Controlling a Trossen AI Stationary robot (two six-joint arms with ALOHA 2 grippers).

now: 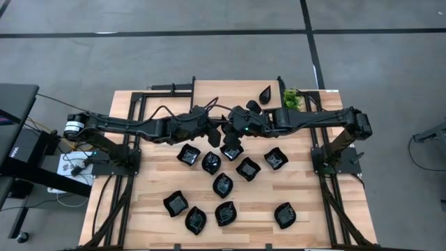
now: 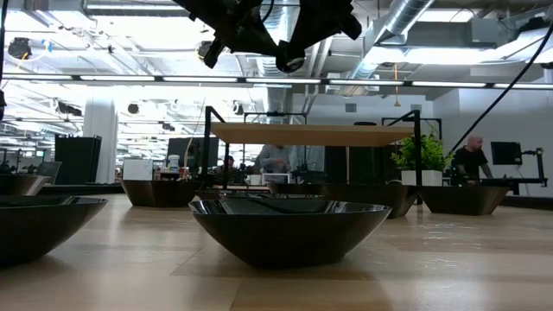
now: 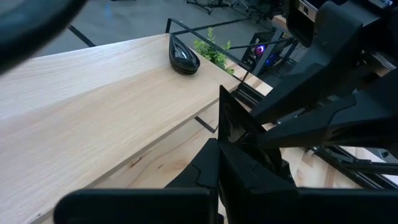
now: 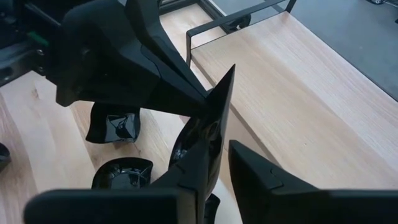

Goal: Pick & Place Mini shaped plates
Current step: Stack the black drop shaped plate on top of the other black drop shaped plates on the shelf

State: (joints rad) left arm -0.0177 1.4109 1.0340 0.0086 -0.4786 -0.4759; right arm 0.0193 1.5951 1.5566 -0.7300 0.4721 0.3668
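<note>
High above the table's middle, one mini shaped plate (image 4: 219, 109), glossy black, stands on edge between my two grippers. My left gripper (image 1: 219, 130) is shut on it. My right gripper (image 4: 217, 149) meets it from the opposite side, open, one finger on either side of the plate's near end; a strip of wood shows between the plate and one finger (image 4: 249, 168). Several more black plates (image 1: 223, 185) rest bottom-down on the table. Another plate (image 3: 183, 56) lies on the raised shelf (image 1: 223, 94). My left gripper pinches the plate's rim (image 4: 208, 104) between its two fingers, on the side away from my right gripper. The fingers come nearly level from the table's left. The plate is lifted clear, standing on edge, well above the plates on the table.
A small green plant (image 1: 291, 98) stands at the shelf's right end, beside the plate there. The shelf's black frame (image 4: 205, 25) runs just behind the grippers. Plates fill the table's middle and near part; bare wood lies along the left and right edges.
</note>
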